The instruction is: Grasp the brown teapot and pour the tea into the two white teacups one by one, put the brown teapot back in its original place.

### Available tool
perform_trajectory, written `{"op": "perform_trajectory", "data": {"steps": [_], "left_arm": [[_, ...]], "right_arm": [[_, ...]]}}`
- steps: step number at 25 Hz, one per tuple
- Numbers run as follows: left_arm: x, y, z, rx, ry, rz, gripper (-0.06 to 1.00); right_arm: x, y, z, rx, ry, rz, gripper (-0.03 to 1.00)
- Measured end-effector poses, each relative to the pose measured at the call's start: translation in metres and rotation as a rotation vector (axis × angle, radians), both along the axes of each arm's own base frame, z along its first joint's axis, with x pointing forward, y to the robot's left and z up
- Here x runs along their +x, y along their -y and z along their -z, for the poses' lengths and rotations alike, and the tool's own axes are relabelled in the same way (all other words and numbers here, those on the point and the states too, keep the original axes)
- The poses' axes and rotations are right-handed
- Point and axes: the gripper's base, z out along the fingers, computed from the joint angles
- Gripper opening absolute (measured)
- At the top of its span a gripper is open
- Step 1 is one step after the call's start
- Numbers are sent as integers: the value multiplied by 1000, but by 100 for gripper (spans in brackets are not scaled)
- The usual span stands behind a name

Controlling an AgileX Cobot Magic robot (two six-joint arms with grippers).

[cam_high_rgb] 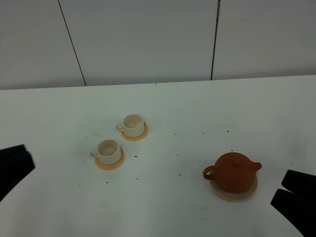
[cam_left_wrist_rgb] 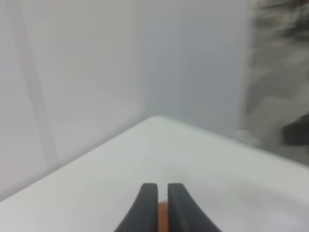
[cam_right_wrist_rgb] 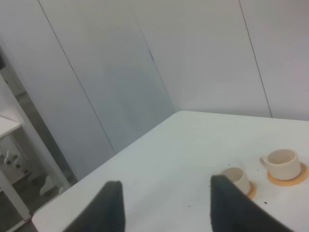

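Standing upright, the brown teapot [cam_high_rgb: 234,172] rests on its coaster [cam_high_rgb: 233,198].

The teapot [cam_high_rgb: 233,171] sits on the wide coaster [cam_high_rgb: 232,197] at the right front of the surface [cam_high_rgb: 173,108]. Left of centre, the front teacup [cam_high_rgb: 108,150] stands on the front coaster [cam_high_rgb: 116,165]. Behind and right of it, the rear teacup [cam_high_rgb: 133,124] stands on the rear coaster [cam_high_rgb: 144,134].

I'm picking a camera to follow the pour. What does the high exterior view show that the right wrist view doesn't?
Only the high view: the brown teapot sitting on its tan coaster, and the left gripper at the table's edge.
Only the right wrist view: a strip of dim room past the wall panels.
Both: the two white cups, each on an orange coaster, the white table, and the right gripper, open and empty.
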Motion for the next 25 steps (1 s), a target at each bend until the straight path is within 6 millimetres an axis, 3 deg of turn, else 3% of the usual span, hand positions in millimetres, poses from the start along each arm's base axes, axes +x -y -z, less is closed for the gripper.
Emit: {"op": "perform_trajectory", "data": {"steps": [5,9,17,25], "left_arm": [[-43,-17,5,38,-5,-213,10],[-64,-31,17,58,-77,-376,10],[-70,-44,48,114,-317,-514,11],[-77,-44,81,50,-334,-535,11]], "right_arm": [[0,0,0,-17,21,1,36],[0,0,0,-28,33,1,35],[-1,-1,3,-74,41,-10,35],[-1,-1,4,-81,26,-15,35]]}}
